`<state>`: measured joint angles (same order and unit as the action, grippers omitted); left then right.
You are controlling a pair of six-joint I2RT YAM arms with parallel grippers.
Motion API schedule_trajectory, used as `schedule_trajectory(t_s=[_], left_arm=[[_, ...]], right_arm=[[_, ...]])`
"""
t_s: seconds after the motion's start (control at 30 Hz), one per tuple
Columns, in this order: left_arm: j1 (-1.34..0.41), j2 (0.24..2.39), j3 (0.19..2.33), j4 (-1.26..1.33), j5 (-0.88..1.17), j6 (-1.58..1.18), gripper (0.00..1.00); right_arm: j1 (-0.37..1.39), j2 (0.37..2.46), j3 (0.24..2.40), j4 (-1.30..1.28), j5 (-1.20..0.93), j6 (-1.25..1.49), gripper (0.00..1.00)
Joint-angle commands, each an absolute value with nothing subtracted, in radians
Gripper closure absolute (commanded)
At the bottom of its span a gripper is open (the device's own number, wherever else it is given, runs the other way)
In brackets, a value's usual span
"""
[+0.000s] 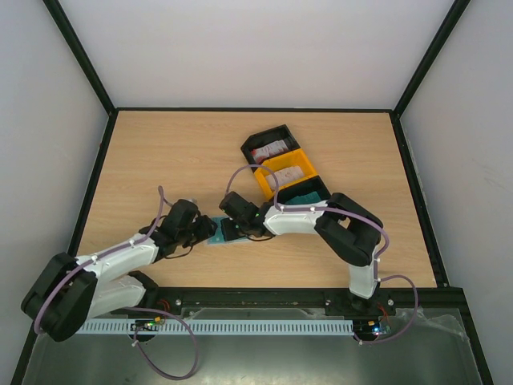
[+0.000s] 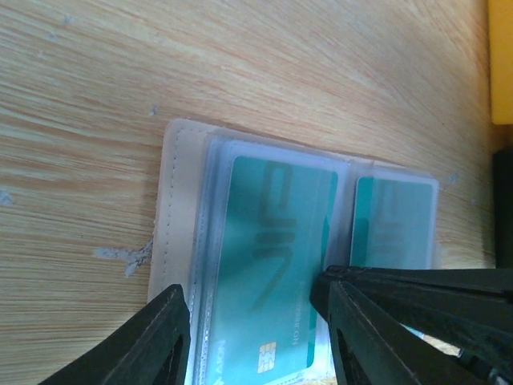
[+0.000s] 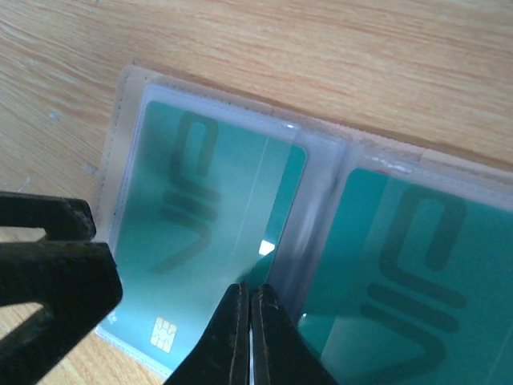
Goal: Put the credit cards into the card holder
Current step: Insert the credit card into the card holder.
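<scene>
Left end effector (image 1: 202, 230) and right end effector (image 1: 233, 230) close together at card holder (image 1: 216, 235) on desk (image 1: 160, 152); tray (image 1: 284, 170) just beyond.

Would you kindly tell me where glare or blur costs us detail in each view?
Top external: even, soft light; card holder tiny, mostly covered. Left wrist: milky sleeve dulls the teal card; left fingers soft. Right wrist: small white glint on the sleeve; shut right gripper blurred.
</scene>
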<state>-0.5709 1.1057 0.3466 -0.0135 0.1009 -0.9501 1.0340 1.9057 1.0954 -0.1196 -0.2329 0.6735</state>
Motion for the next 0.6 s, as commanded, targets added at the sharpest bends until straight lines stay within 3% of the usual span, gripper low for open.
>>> schedule_trajectory(t_s=[0.0,0.27,0.57], left_arm=[[-0.562,1.138,0.346,-0.003,0.127,-0.929,0.51],[-0.561,1.146,0.329,0.037,0.163,-0.93,0.57],[-0.561,1.19,0.329,0.045,0.176,-0.932,0.54]], right_arm=[[1.036,1.967,1.094,-0.223,-0.143,0.655,0.98],[1.037,1.967,1.072,-0.211,-0.145,0.659,0.98],[1.035,1.955,1.063,-0.19,-0.167,0.65,0.98]])
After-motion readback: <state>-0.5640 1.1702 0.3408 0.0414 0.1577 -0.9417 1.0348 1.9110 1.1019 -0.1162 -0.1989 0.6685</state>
